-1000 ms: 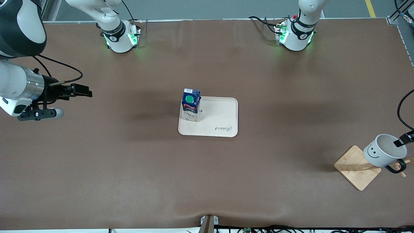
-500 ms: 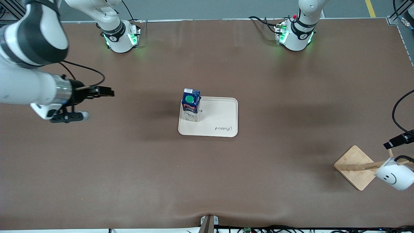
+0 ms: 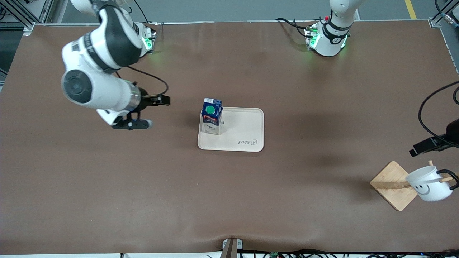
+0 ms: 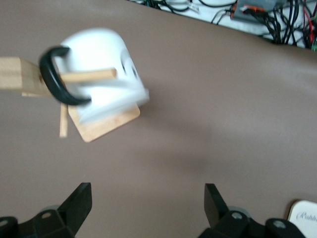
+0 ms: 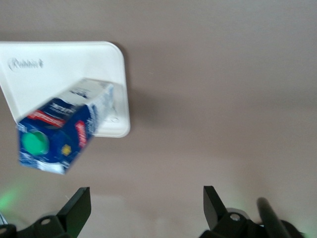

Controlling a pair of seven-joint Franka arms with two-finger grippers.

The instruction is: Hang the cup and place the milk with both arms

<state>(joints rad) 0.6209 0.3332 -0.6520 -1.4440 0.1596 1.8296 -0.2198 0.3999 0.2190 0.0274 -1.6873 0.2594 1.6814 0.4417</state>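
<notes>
The cup (image 3: 428,187) hung by its handle from a wooden peg (image 4: 89,75) at lower right and could slip off; left gripper (image 3: 426,146) and right gripper (image 3: 160,101) both spread their fingers wide, empty.

Matt brown cloth-like table cover (image 3: 107,200). Smooth cream plastic tray (image 3: 244,130). Printed dark blue paper carton (image 3: 211,116), glossy green cap. Glossy white enamel-look mug (image 3: 428,186) on pale wooden rack (image 3: 392,184).

We see the carton (image 3: 212,116) standing on the tray (image 3: 244,132) mid-table, at its corner toward the right arm's end. The mug (image 3: 428,183) hangs on the rack (image 3: 394,185) peg at the left arm's end, nearer the front camera.
</notes>
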